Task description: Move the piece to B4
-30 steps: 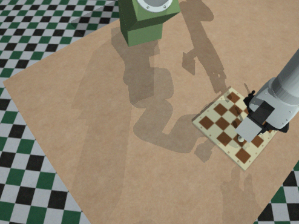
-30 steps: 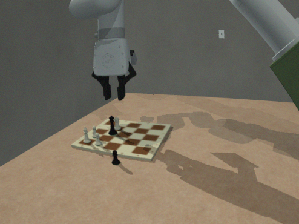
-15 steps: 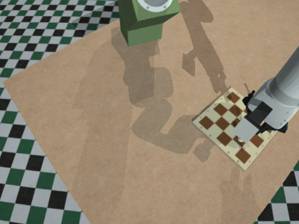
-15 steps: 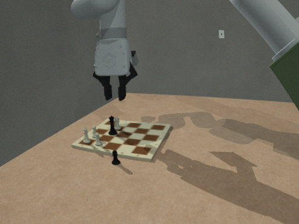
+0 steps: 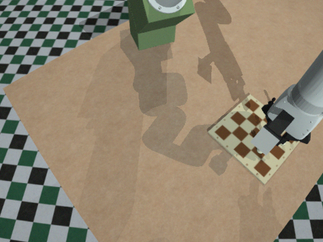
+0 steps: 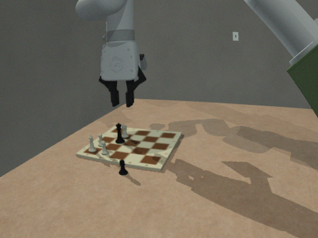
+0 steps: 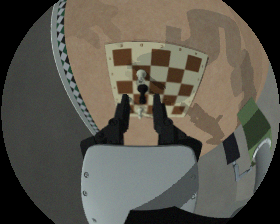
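The chessboard [image 5: 218,127] [image 6: 156,166] [image 7: 189,63] lies near the table's corner. A small black pawn [image 6: 122,168] [image 5: 272,99] stands upright on the table just off the board's edge. A tall black piece [image 6: 120,134] [image 7: 143,92] stands upright on the board with a white piece [image 6: 124,132] [image 7: 143,73] close behind it. Three more white pieces [image 6: 100,145] stand upright near the board's left corner. My gripper [image 6: 121,103] [image 7: 141,101] hangs well above the tall black piece. Its fingers are partly closed with a gap and nothing between them. In the top view the wrist hides the fingers.
The arm's green base [image 5: 153,19] stands at the far side of the table [image 5: 98,130]. The table edge runs close behind the board's left side in the exterior view. A checkered floor [image 5: 29,192] surrounds the table.
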You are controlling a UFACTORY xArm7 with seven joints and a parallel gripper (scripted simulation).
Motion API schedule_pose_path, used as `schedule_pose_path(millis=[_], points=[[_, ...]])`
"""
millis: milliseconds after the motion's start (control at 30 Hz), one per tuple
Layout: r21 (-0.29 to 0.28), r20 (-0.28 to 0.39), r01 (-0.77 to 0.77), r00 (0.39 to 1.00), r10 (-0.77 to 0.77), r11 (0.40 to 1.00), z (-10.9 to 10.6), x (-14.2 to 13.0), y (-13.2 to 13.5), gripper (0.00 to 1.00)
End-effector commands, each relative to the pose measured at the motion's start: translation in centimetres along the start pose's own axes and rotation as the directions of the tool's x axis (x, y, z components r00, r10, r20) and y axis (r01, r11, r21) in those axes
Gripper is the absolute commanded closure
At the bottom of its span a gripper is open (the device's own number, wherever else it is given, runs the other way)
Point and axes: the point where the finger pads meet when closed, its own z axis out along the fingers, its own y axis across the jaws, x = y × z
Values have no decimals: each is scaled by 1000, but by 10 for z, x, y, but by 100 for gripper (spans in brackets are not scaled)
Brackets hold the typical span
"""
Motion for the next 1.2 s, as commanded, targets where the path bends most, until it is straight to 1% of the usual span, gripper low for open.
schedule_pose_path(millis=[0, 533, 1033, 1167], points=[[2, -1, 1, 1000, -1, 1000, 0, 0, -1, 63], [2, 0, 1, 1000, -1, 1000, 12, 0, -1, 63], [2, 0, 1, 1000, -1, 1000, 33, 0, -1, 63], [2, 0, 1, 1000, -1, 1000, 36, 0, -1, 63]])
